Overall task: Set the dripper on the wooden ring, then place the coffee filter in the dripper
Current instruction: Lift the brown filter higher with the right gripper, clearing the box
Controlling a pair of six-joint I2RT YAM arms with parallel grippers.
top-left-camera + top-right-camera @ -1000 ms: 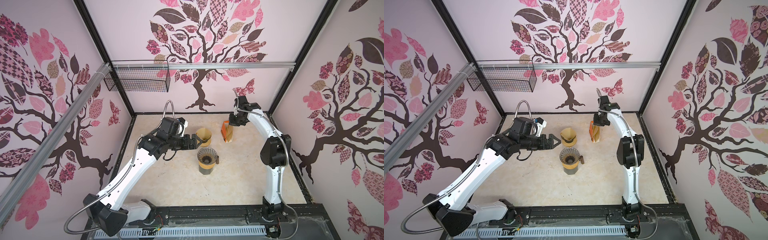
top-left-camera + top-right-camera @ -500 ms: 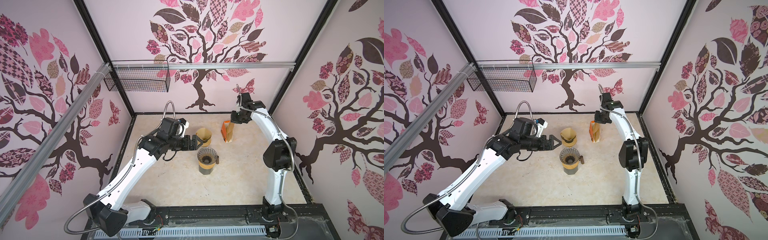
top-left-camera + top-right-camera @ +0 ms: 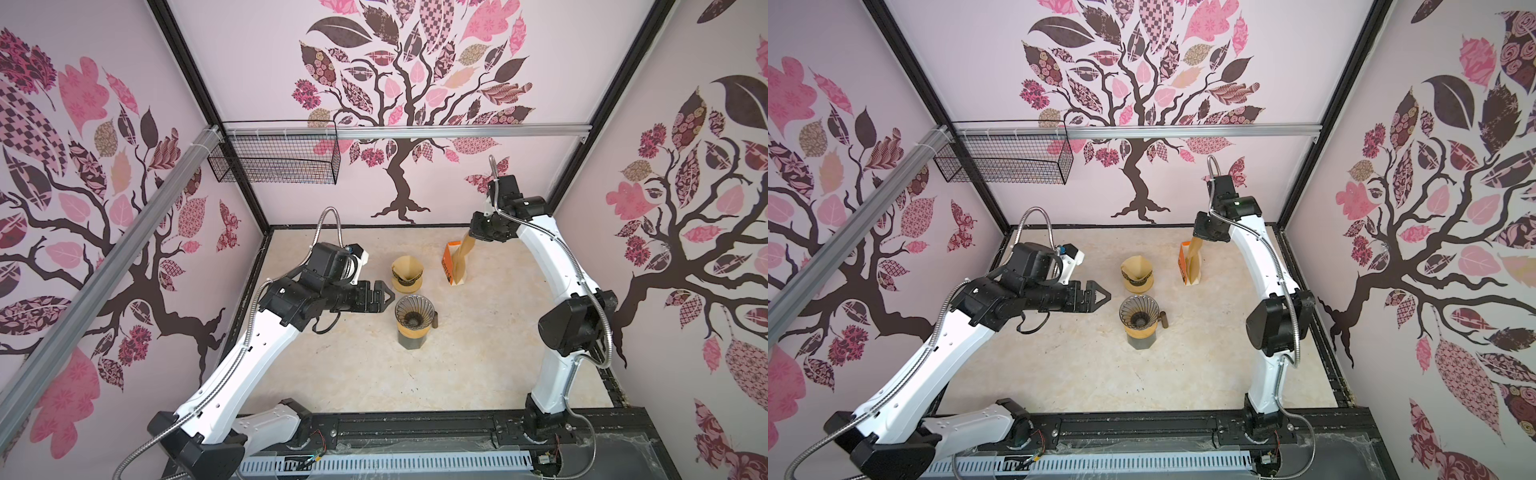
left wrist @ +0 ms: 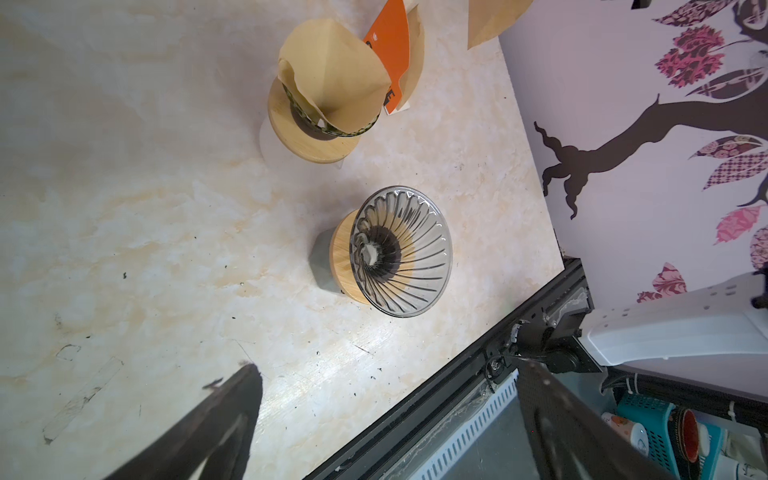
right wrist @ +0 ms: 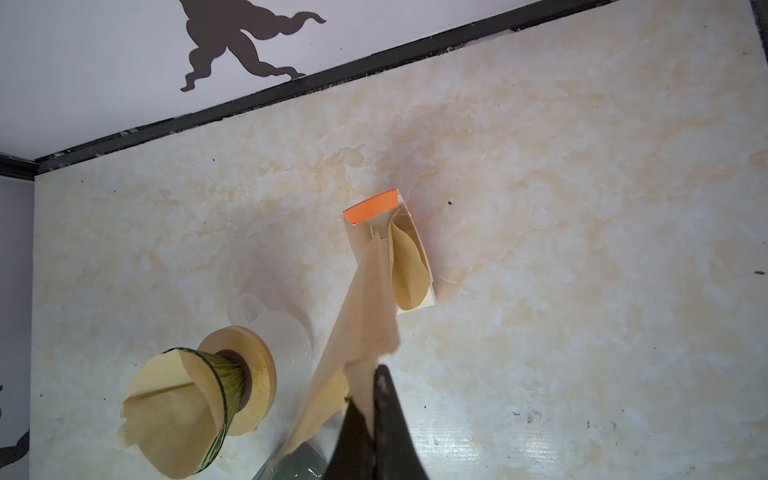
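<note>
A cream, marble-patterned tabletop (image 3: 353, 374), flecked with dark specks and scuffs, fills the centre of both top views. It is boxed in by pale walls printed with a brown tree (image 3: 399, 183) and pink leaves. A wire basket (image 3: 274, 162) hangs from an aluminium rail (image 3: 457, 132) at upper left, and a black track (image 3: 415, 428) runs along the bottom edge. At the tabletop's upper right, the right gripper (image 5: 370, 374) is pinched tight on a brown coffee filter (image 3: 464, 249). The filter hangs over the open orange-and-white box (image 3: 448, 266); whether its tip is clear of the box mouth cannot be told. The left gripper (image 3: 384, 296), jaws spread wide and holding nothing, hovers just left of the empty glass dripper (image 3: 414, 312) at centre. Just above it in frame stands a 2nd dripper (image 3: 407, 272), lined with paper.
</note>
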